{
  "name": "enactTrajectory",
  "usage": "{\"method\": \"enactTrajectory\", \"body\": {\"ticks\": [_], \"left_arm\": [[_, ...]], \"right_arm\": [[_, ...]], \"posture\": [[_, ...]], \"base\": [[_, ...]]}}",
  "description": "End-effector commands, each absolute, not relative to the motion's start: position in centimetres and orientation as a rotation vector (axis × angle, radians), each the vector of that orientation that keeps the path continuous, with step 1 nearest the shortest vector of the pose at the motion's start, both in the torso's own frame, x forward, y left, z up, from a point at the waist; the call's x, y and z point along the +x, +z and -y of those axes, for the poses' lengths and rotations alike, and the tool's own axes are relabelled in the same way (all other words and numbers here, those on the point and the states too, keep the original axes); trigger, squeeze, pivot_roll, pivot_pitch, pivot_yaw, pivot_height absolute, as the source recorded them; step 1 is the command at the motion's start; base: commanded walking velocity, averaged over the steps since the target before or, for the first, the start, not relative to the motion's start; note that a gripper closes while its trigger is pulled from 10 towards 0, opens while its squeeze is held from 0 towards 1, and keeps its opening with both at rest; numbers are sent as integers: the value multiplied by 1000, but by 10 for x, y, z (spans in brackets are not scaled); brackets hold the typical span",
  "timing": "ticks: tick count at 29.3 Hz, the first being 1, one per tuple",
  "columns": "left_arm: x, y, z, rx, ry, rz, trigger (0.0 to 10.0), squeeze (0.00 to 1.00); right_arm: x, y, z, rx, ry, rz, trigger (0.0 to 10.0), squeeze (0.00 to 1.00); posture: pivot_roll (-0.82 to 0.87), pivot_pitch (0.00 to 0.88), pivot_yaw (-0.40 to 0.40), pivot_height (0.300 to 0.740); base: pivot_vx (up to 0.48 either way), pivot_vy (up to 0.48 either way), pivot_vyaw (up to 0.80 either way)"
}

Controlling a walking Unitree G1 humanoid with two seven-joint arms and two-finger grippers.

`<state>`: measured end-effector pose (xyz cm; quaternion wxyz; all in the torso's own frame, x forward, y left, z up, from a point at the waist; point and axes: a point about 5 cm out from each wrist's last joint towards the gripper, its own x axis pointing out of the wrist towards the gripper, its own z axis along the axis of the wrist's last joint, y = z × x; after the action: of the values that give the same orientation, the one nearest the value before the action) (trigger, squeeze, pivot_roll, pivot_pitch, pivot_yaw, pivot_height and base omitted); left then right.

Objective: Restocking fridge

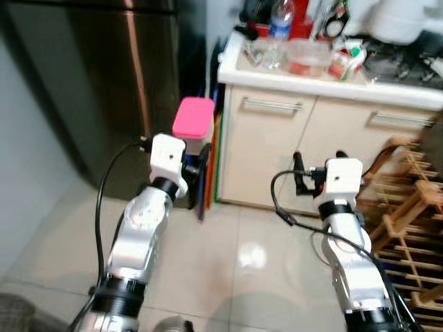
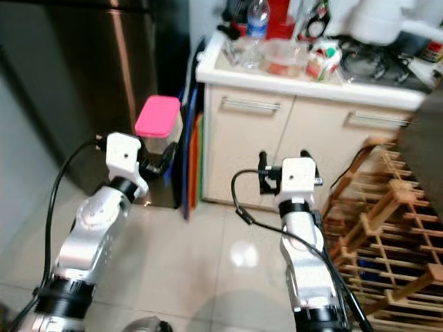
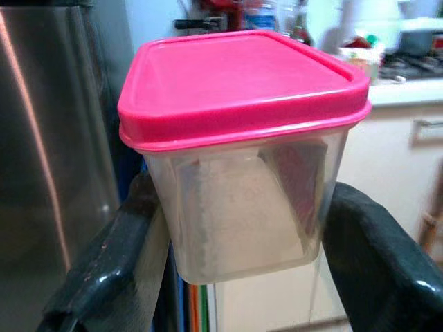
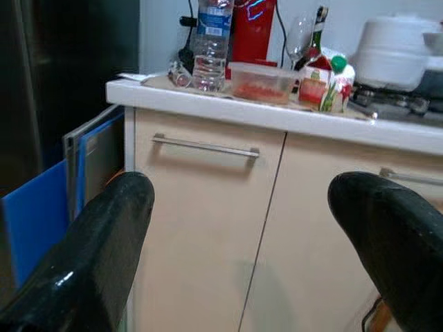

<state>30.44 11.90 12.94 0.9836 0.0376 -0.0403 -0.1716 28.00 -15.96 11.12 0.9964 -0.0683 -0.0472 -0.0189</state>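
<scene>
My left gripper is shut on a clear plastic container with a pink lid, held upright in the air before the dark steel fridge. In the left wrist view the container sits between both black fingers. The fridge door is closed. My right gripper is open with nothing in it, raised in front of the beige cabinet. Its two fingers stand wide apart in the right wrist view.
The counter holds a water bottle, a clear food box, a carton and a white cooker. Coloured boards stand between fridge and cabinet. A wooden rack stands on my right. Tiled floor lies ahead.
</scene>
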Motion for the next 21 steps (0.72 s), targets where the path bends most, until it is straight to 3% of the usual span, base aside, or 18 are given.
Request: {"method": "enactTrajectory", "body": {"ticks": [1,21], "left_arm": [[306,138,-110,92,-382,122,10000,0],[306,138,-104,26,-387,134,10000,0]], "right_arm": [[282,115,161,-141,-46,109,10000,0],[285,121,171,-149,-70,128,10000,0]], "posture": [[-54,0,-21,740],[-88,0,-21,740]], "base": [[0,-465,0],[0,-466,0]]}}
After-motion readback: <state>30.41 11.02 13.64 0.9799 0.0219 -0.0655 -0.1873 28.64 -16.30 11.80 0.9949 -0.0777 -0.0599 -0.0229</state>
